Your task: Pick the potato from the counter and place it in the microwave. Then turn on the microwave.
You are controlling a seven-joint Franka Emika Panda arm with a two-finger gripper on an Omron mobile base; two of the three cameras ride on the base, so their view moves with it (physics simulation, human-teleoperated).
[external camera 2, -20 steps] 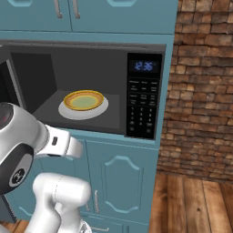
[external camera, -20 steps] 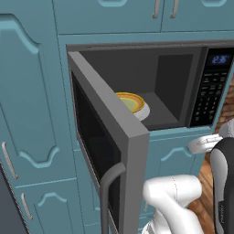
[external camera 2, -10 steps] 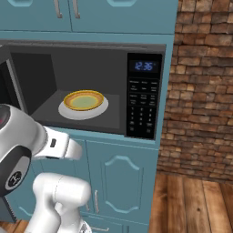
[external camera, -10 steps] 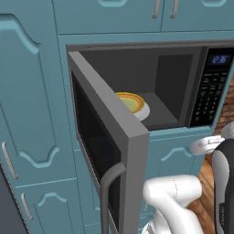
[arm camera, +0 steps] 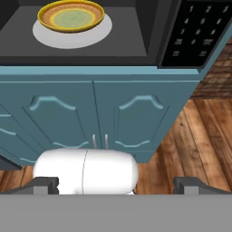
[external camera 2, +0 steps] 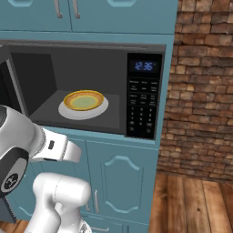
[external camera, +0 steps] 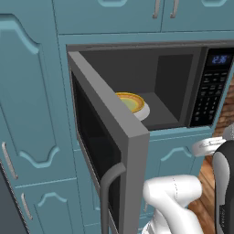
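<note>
Fingers (arm camera: pixel 45 185) spread wide above wooden floor (arm camera: pixel 190 136), facing teal cabinets (arm camera: pixel 118 108).

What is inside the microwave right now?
Inside the open microwave, a yellow-rimmed bowl sits on the white turntable plate. No potato shows in the bowl or on the cavity floor. In the left base view, the open door hides the cavity's left front part.
</note>
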